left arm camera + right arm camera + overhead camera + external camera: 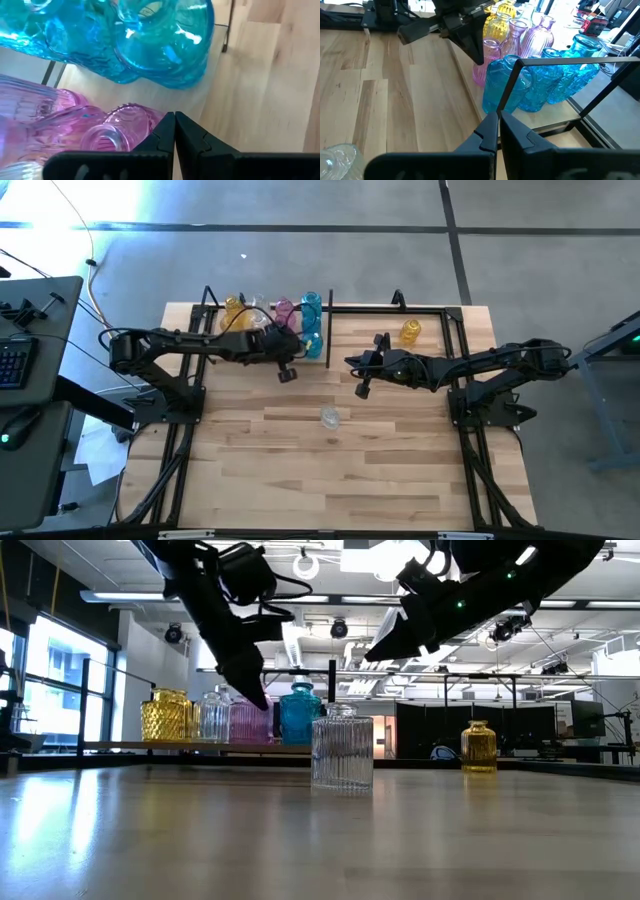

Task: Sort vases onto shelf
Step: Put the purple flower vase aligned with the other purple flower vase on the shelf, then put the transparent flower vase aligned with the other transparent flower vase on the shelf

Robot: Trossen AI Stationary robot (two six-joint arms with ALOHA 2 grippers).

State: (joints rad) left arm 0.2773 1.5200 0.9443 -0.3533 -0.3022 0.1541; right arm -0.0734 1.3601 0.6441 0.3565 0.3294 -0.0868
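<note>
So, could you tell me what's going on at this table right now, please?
A two-armed robot is sorting glass vases onto a black-framed shelf. Yellow, pink and blue vases are grouped on its left section. The left gripper hangs shut and empty beside the pink and blue ones. The right gripper is shut too, near the divider. One clear vase stands alone mid-table, and a yellow vase sits on the table to the right of the shelf.

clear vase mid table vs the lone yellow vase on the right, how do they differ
The clear vase is colourless; the lone yellow vase is amber-yellow. The clear vase stands on open table, away from the shelf; the yellow one stands on the table too, further back and to the right. The clear vase looks straight-sided, the yellow one rounder. Both are upright ribbed glass, untouched by either tool.
</note>
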